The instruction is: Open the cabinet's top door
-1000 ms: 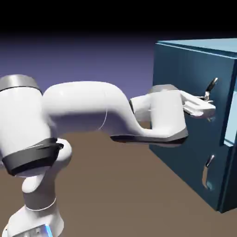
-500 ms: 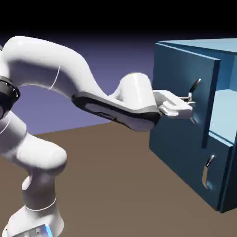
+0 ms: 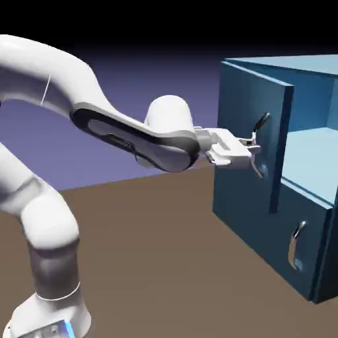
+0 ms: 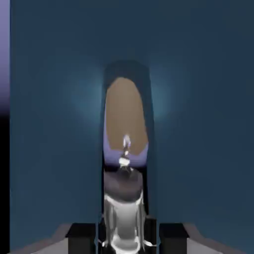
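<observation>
Pincer (image 3: 253, 144), one, closed narrowly on the curved handle (image 3: 263, 121); a slip is to be feared if the wrist is not turned with the swing; arm (image 3: 59, 76), white, one, raised and bent, its hand held roughly level toward the door; top door (image 3: 251, 96), teal-blue, partly opened; cabinet (image 3: 300, 65), boxy, placed behind it at the exterior view's right

A plain blue-violet backdrop (image 3: 132, 99) darkened to black at the top, behind a flat, matte brown floor (image 3: 152, 251).
</observation>
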